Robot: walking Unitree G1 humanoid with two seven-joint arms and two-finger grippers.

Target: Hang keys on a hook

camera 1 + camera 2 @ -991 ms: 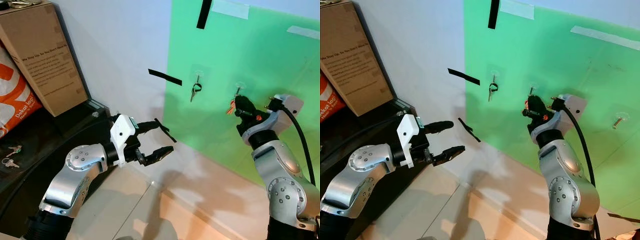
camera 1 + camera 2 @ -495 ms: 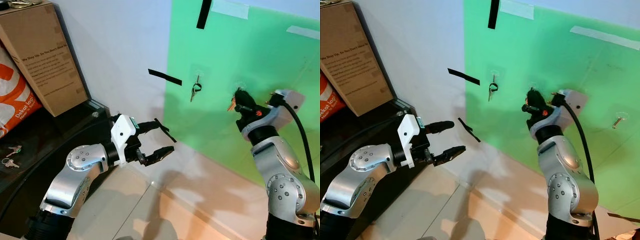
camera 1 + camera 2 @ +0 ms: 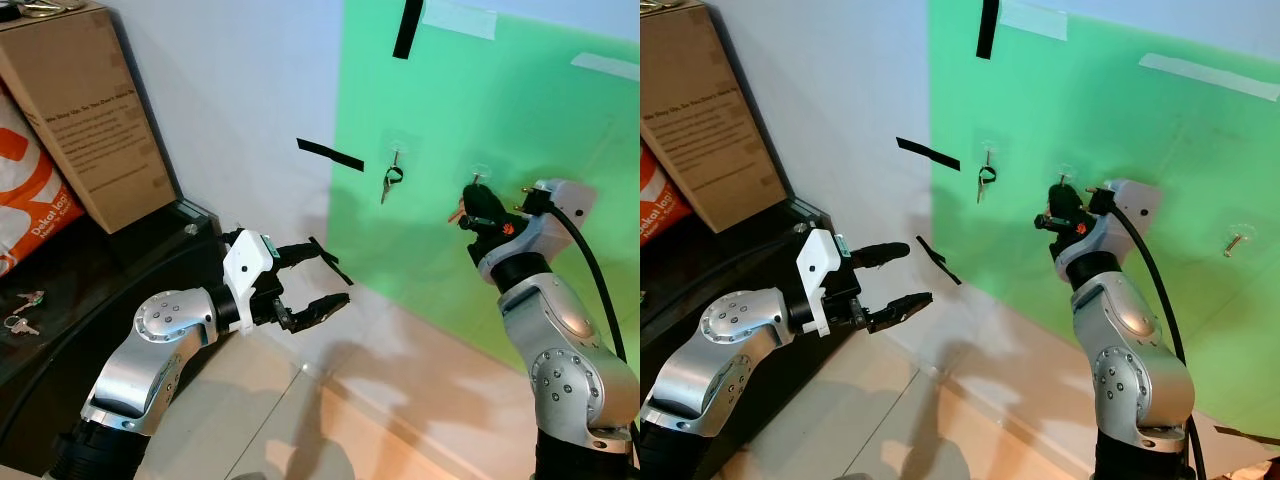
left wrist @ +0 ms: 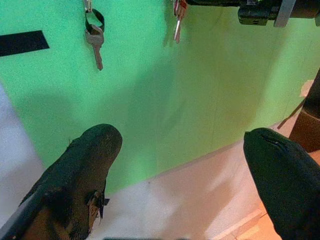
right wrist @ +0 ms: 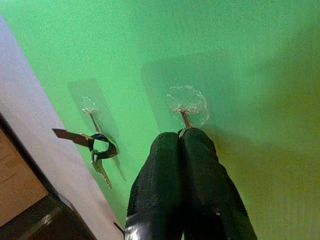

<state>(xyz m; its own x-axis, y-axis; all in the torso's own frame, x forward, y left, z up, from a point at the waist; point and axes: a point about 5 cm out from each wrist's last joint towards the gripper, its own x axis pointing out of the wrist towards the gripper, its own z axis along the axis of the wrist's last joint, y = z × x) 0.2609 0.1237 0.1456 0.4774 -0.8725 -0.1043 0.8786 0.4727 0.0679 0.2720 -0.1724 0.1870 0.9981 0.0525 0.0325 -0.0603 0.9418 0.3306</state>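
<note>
Hiding hook (image 5: pixel 185 118) tip: pinched right tool (image 5: pixel 181 136), keys (image 4: pixel 177 15) half-covered.

Two grippers are seen: the left gripper (image 3: pixel 312 279) and the right gripper (image 3: pixel 470 208). Three hooks are counted on the green board (image 3: pixel 1200 170): one hook (image 3: pixel 987 150), a second hook (image 5: pixel 186 111), a third hook (image 3: pixel 1236 238). One cardboard box (image 3: pixel 85 110) is seen
</note>
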